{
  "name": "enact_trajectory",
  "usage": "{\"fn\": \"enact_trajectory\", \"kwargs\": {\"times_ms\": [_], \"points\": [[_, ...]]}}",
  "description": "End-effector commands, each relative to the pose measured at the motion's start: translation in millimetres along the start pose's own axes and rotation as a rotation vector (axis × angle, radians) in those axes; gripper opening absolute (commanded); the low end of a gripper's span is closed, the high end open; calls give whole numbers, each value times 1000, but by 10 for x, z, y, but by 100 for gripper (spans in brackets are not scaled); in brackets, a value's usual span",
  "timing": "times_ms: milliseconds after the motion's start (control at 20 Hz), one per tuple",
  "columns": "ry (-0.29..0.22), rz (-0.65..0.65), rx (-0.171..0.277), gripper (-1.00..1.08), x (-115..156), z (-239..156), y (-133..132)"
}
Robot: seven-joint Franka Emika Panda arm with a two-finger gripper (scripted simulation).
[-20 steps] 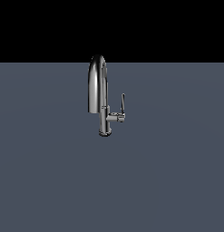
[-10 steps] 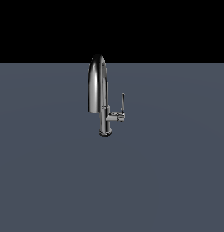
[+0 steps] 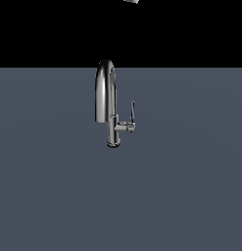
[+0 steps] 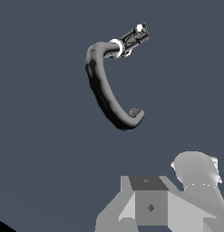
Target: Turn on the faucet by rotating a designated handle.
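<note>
The chrome faucet (image 3: 106, 93) stands on the grey surface with its arched spout curving toward the exterior view's left. The handle (image 3: 133, 113) is a thin lever standing upright on a short stub on the stem's right side in that view. In the wrist view the spout (image 4: 104, 93) shows from above as a curved arc, with the handle (image 4: 136, 35) at its far end. Only a small white piece of my gripper (image 3: 133, 1) shows at the exterior view's top edge, high above the faucet. Grey gripper parts (image 4: 152, 206) fill the wrist view's lower edge; the fingertips are in view.
The flat grey surface (image 3: 191, 196) spreads all around the faucet. A black background lies beyond its far edge. Nothing else shows.
A small white piece of the arm has come into the exterior view's top edge. The faucet and its handle have not moved.
</note>
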State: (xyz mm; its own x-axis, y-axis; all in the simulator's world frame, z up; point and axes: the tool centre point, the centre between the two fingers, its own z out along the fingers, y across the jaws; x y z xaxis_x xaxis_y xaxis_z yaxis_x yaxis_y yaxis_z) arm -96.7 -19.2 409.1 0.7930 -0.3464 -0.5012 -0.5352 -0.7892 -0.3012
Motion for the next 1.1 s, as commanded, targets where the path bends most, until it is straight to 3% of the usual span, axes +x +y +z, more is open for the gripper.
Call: {"fn": "enact_trajectory", "kwargs": {"times_ms": [0, 550, 1050], "points": [[-41, 42, 44, -100, 167, 23, -21], [-233, 236, 249, -100, 916, 217, -41], [-433, 439, 463, -100, 1625, 567, 30]]}}
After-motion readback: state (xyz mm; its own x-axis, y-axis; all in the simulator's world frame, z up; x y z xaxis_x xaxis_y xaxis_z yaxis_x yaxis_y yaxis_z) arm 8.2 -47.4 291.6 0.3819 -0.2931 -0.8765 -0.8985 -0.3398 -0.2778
